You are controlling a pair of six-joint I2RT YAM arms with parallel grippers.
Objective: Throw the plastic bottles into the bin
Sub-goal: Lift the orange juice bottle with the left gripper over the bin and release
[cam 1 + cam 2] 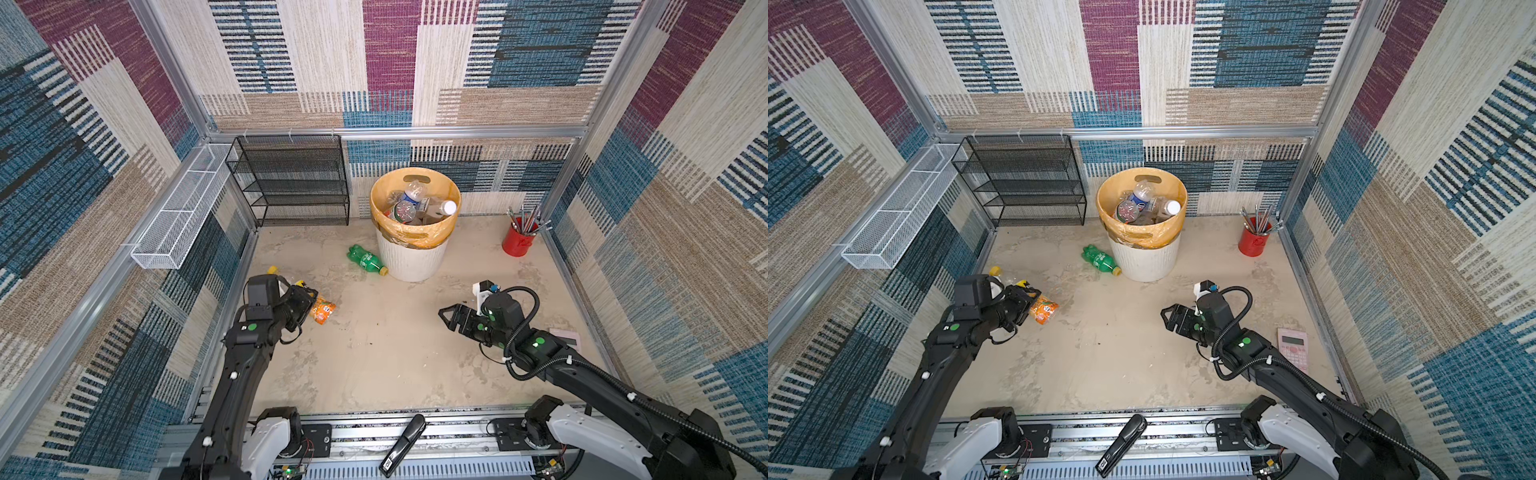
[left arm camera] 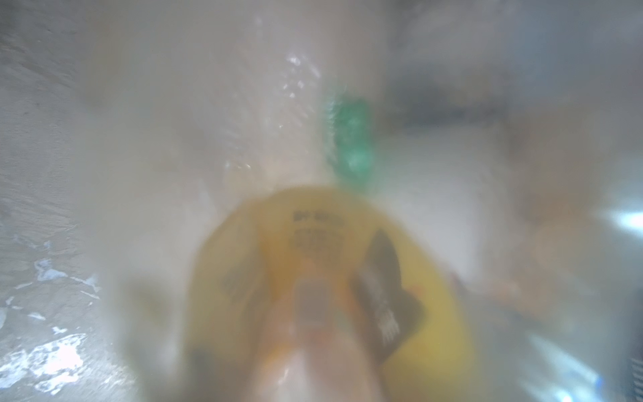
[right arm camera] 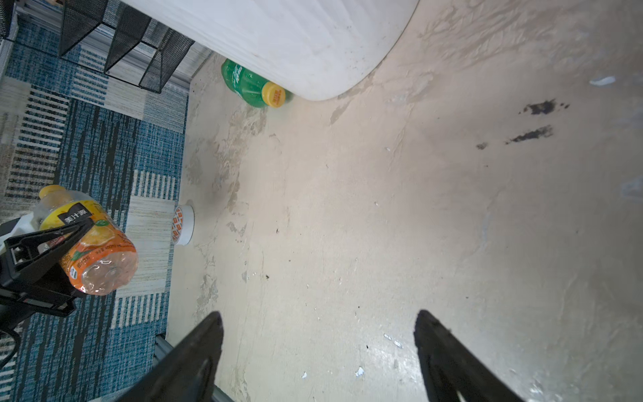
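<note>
1. Orange-label bottle (image 3: pixel 94 250): black patch reads 美汁源. Clamped in left gripper (image 1: pixel 308 296), left of centre in both top views.
2. Green bottle (image 1: pixel 368 259): yellow cap, print unreadable. Lies just beside bin (image 1: pixel 411 257), upper centre.
3. Right gripper (image 3: pixel 318 318): jaws apart, empty.
4. Pink calculator (image 1: pixel 1292 347): shows whole in a top view.

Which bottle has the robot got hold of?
The orange-labelled bottle: the left gripper is shut on its middle. The green bottle lies on its side beside the bin, with nothing gripping it.
</note>
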